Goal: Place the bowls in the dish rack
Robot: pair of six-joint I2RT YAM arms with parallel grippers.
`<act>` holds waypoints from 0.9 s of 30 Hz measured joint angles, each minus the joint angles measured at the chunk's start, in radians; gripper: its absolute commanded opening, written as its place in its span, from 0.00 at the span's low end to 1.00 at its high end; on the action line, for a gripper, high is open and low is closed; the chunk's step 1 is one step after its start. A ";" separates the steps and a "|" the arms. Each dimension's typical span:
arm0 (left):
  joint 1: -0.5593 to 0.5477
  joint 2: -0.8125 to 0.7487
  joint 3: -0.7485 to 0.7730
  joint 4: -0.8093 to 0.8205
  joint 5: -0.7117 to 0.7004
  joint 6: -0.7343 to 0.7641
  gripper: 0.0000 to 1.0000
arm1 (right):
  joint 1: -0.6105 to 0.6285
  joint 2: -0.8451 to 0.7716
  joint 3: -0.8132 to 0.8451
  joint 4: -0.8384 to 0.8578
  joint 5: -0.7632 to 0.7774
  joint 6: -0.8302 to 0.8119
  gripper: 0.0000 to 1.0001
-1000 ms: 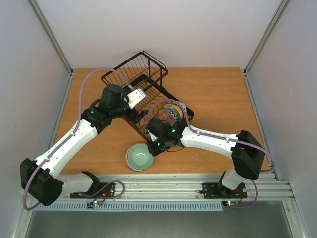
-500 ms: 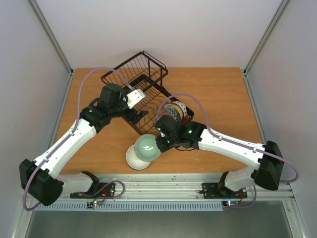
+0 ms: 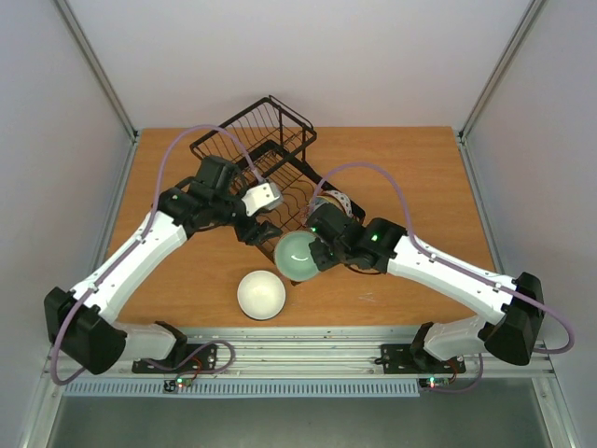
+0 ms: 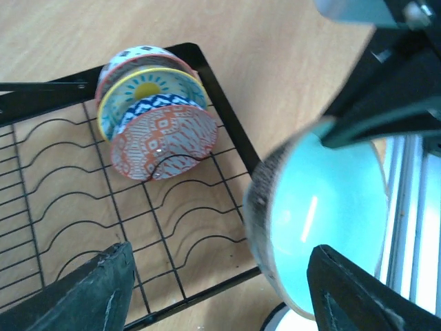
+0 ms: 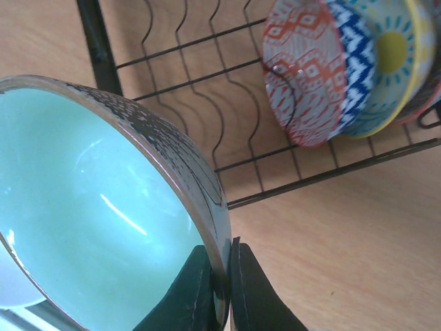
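- The left pincer [image 4: 219,254] hangs over the dish rack [image 3: 244,140] with its fingers partly open and closing, the mint-green bowl's rim coming in between them.
- The dish rack sits aslant on the table [image 3: 410,177], its raised basket at the far end and its wavy slot wires towards the near end.
- A white bowl [image 3: 261,295] stands upright on the table near the front edge, just off the rack's near corner and apart from it.
- The mint-green bowl [image 3: 297,257] is tipped up on edge over the rack's near rim. I cannot tell whether it touches the wires.
- At the rack's right end three bowls stand on edge, nested: the red-patterned and blue-and-white bowl [image 4: 164,141] in front, then the yellow-centred bowl, then a further one behind.
- The right pincer [image 5: 222,249] is pressed together on the mint-green bowl's rim — one finger inside, one outside.
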 measured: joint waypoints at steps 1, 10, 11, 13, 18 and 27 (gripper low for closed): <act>0.000 0.012 0.010 -0.021 0.018 0.007 0.68 | -0.010 0.000 0.003 0.000 0.006 -0.006 0.01; -0.016 0.100 0.042 -0.116 0.079 0.042 0.68 | -0.047 0.013 0.092 0.003 0.038 -0.076 0.01; -0.021 0.112 0.042 -0.120 0.078 0.042 0.68 | -0.047 0.017 0.105 0.007 0.038 -0.084 0.01; -0.031 0.128 0.042 -0.124 0.074 0.042 0.67 | -0.047 0.023 0.128 0.014 0.038 -0.098 0.01; -0.053 0.142 0.042 -0.124 0.049 0.045 0.38 | -0.047 0.026 0.150 0.021 0.035 -0.122 0.01; -0.042 0.194 0.058 -0.038 -0.100 -0.174 0.01 | -0.024 0.035 0.157 0.042 0.006 -0.063 0.01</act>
